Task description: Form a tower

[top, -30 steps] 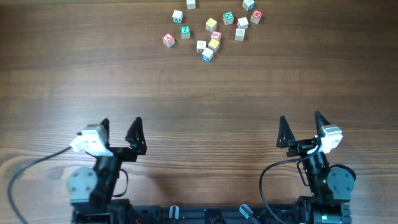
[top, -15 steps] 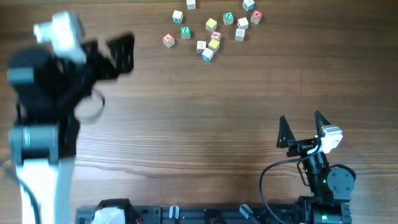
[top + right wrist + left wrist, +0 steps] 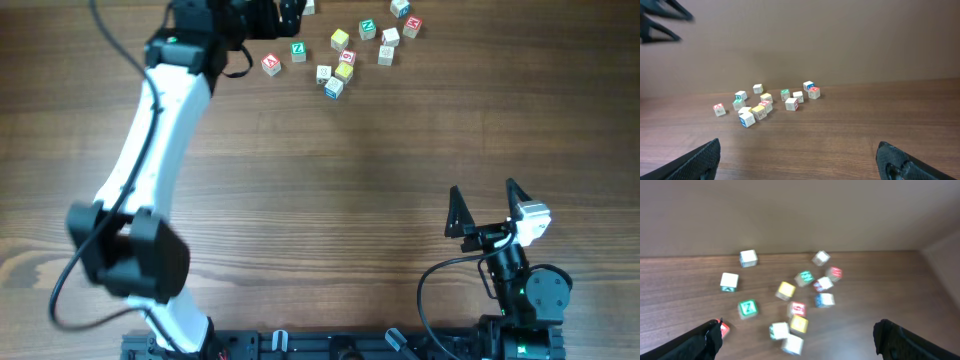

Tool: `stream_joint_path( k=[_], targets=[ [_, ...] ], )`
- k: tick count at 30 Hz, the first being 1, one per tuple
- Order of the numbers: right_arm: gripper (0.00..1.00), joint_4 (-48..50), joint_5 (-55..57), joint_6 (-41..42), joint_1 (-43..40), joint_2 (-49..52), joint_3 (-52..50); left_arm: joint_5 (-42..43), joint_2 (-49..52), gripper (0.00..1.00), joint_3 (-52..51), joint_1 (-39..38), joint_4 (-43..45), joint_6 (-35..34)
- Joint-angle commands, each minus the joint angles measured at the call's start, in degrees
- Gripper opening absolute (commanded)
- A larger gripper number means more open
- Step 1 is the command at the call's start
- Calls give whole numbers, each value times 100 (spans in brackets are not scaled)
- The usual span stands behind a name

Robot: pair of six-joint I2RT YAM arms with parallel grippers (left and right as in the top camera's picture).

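Left end effector (image 3: 268,14), spread and empty, has swung from my base out over the far cubes (image 3: 297,48). No tower stands yet in the cluster just right of it; reach made, grasp pending.

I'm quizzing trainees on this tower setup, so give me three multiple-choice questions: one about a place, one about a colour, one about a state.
1. The letter cubes lie on the table:
A. near the far edge
B. beside the right arm's base
C. in the middle

2. The Z cube is printed in:
A. blue
B. green
C. black

3. The right fingers are:
A. shut on a cube
B. shut, empty
C. open, empty

Answers:
1. A, the cluster sits far from both arm bases.
2. B, the Z shows green in the left wrist view.
3. C, a bare gap separates the fingers.
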Motion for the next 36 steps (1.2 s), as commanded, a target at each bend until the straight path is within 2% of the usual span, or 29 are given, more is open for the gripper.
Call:
stream_joint_path(
  k=[1,4,6,9,17,18,21,22,26,27,30,32,33,36],
  targets=[
    [100,31,52,-63,-28,-39,-7,-1012,944,100,79,-334,393,-11],
    [100,31,55,-63,-28,-39,-7,-1768,1814,100,79,-667,1060,-37],
    [99,31,52,-63,-28,-39,-7,-2131,2218,95,79,-734,1528,-527],
    [100,31,52,-63,-28,-39,-7,-2179,2664,90,79,-693,2092,-1058],
    [100,31,52,-63,-28,-39,-7,-2181,3388,86,79,-682,2999,-1196],
    [100,31,52,-63,-28,-39,-7,-2181,3432,80,79,-682,3029,-1193],
    [100,31,52,-63,-28,-39,-7,-2184,3438,51,79,-682,3021,-1193],
    [100,31,55,-66,-28,-39,-7,-2184,3436,48,79,-682,3018,-1193],
    [100,31,52,-63,-28,-39,-7,-2227,2892,37,81,-682,2610,-1165],
    [100,31,52,-63,-28,-39,-7,-2227,2590,36,81,-682,2496,-960],
    [99,31,52,-61,-28,-39,-7,-2621,997,32,81,-682,1661,-409],
    [100,31,52,-63,-28,-39,-7,-2822,81,31,81,-682,881,-404],
    [100,31,52,-63,-28,-39,-7,-2846,-682,31,81,-682,22,-181],
    [100,31,52,-63,-28,-39,-7,-3023,-1950,30,81,-682,-1869,20]
  ],
)
